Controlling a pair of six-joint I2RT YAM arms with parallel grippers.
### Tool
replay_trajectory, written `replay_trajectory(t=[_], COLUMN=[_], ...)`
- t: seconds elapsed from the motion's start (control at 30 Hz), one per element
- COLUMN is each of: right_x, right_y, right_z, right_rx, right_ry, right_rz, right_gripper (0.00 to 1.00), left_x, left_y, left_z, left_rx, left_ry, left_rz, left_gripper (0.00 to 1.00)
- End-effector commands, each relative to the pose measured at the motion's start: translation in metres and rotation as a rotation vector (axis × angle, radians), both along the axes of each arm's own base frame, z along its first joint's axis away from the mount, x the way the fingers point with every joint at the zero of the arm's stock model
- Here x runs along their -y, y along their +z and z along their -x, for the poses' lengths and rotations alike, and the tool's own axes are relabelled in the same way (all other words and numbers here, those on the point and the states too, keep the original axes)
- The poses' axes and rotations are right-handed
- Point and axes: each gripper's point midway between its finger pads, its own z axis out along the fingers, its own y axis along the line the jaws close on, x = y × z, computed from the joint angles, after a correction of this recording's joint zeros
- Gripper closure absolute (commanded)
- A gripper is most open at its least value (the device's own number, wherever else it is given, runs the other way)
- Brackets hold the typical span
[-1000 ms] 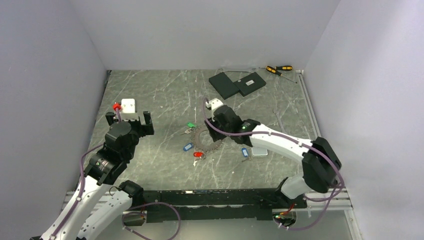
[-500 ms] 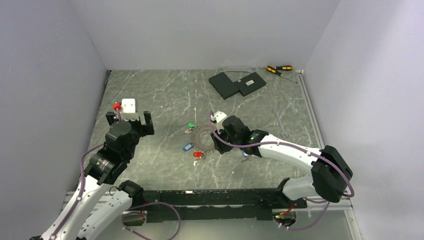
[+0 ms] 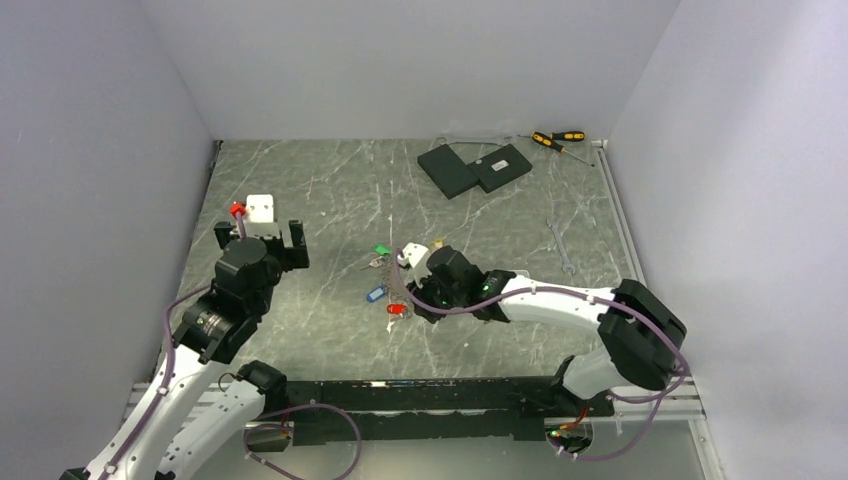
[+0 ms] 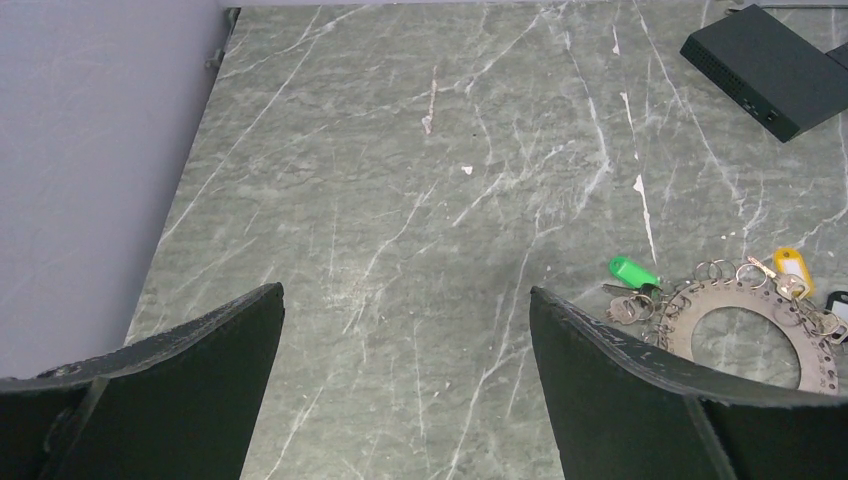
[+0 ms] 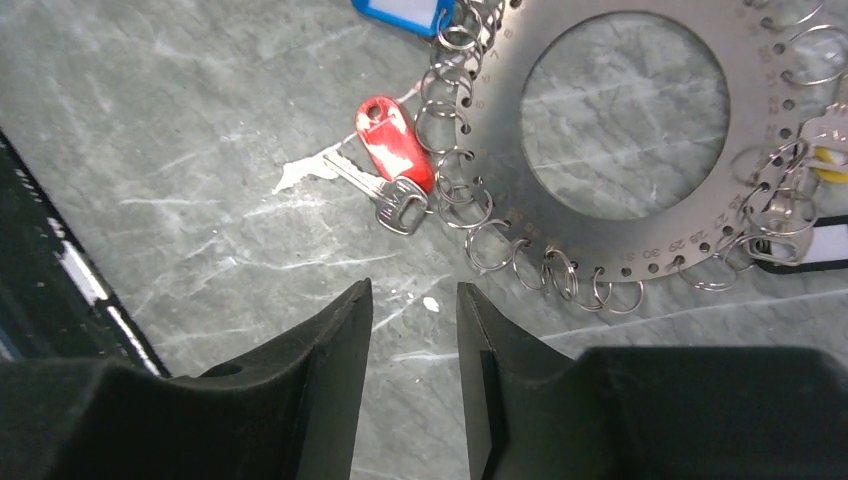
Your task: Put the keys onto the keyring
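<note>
there, the keyring (image 5: 742,185) holds small split rings (image 5: 556,268), red key (image 5: 388,142) just beside.

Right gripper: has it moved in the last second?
Yes. The right gripper has come nearer the arm bases, away from the black boxes, over the keyring.
</note>
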Motion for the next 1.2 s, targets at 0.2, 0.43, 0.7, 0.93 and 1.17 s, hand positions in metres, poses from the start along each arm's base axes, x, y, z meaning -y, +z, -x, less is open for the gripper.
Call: replay_trajectory(t=[0.2, 0.43, 0.7, 0.93, 1.17], right_x=[-0.009, 0.001, -0.007, -0.01, -0.006], right_y=[-0.016, -0.008, -0.027, -0.031, -0.033], right_z=[0.0, 0.002, 0.003, -0.005, -0.016], right_rx=[0.279, 0.447, 0.457, 0.483, 0.527], right_ry=[0.057, 0.025, 0.078, 0.073, 0.039], right_rz=[-0.106, -0.221, -0.174, -0.139, -0.096], right_gripper=[0.6, 0.58, 0.59, 0.6, 0.64], left_x=[0.0, -0.001, -0.001, -0.001, -0.001], left_y=[0.012, 0.013, 0.015, 0.017, 0.017], left_z=[-0.002, -0.001, 0.0, 0.001, 0.002], left_rx=[0.035, 0.04, 0.046, 0.054, 0.058], left_ry=[-0.006, -0.004, -0.006, -0.008, -0.01], left_rz=[0.016, 0.018, 0.024, 0.028, 0.032], left_gripper=[0.03, 0.03, 0.03, 0.03, 0.03])
